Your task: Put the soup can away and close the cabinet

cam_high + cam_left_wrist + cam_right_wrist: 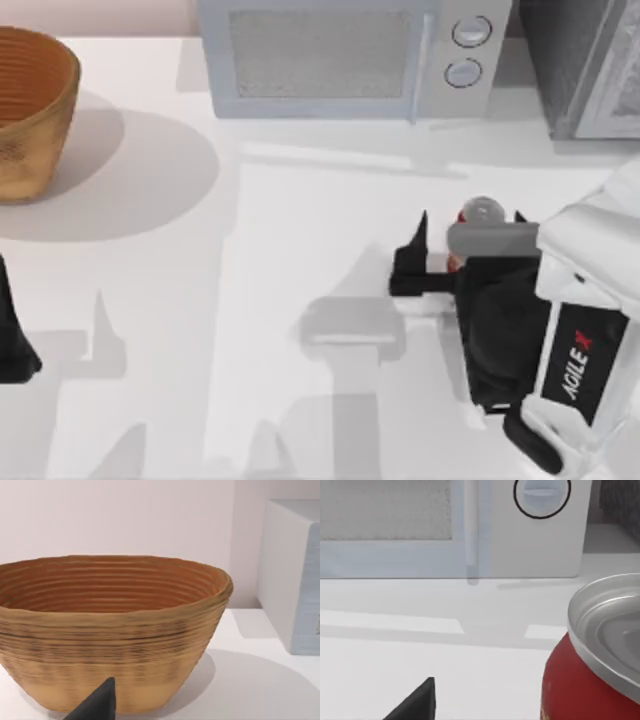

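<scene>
Right gripper [455, 240] low over the white table [250, 300], right of centre in the top view, just in front of the microwave [350, 55]. Soup can [480, 213] upright on the table right at that gripper, silver top peeking past the grey wrist block, red wall mostly hidden beneath it. One black finger [415, 245] standing clear to the can's left; the other's tip just showing to the can's right, past the grey wrist block, so the claw is open wide and has no hold on the can. From the right wrist: soup can [592, 665] close up, red side and shiny lid, one dark fingertip [417, 705] apart from it with bare table between, microwave door and a round knob [541, 495] beyond.

Cabinet [590, 60] at the far right corner, dark speckled side and pale framed door, well apart from the can.

Left gripper [15, 340] parked at the table's left edge, near the woven basket [30, 110]. From the left wrist: basket [115, 630] close ahead, one black fingertip [100, 705] in front of it.
</scene>
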Tool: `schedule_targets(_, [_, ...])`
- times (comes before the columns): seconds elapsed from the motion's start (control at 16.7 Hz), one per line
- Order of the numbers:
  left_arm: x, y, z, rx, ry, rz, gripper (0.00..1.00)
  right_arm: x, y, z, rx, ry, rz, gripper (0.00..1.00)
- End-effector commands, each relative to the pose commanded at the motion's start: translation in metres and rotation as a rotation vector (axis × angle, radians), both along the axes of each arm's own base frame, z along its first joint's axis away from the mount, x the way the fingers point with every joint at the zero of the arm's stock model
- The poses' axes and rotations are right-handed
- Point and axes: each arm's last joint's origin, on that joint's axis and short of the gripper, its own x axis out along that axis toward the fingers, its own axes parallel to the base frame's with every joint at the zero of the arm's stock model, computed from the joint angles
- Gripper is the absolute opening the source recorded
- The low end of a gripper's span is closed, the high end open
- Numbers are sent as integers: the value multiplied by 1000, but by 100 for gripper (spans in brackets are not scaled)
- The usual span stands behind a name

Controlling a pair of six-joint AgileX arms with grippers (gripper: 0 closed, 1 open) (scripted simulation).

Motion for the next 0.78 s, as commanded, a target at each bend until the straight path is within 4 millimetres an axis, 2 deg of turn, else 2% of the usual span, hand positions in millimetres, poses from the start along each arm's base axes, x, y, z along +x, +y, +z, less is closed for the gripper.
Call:
schedule_targets(0.06, [0, 0, 0, 0, 0, 0, 100, 0, 0, 0, 0, 0, 0, 100])
schedule_targets(0.78, [0, 0, 0, 0, 0, 0, 100, 0, 0, 0, 0, 0, 0, 10])
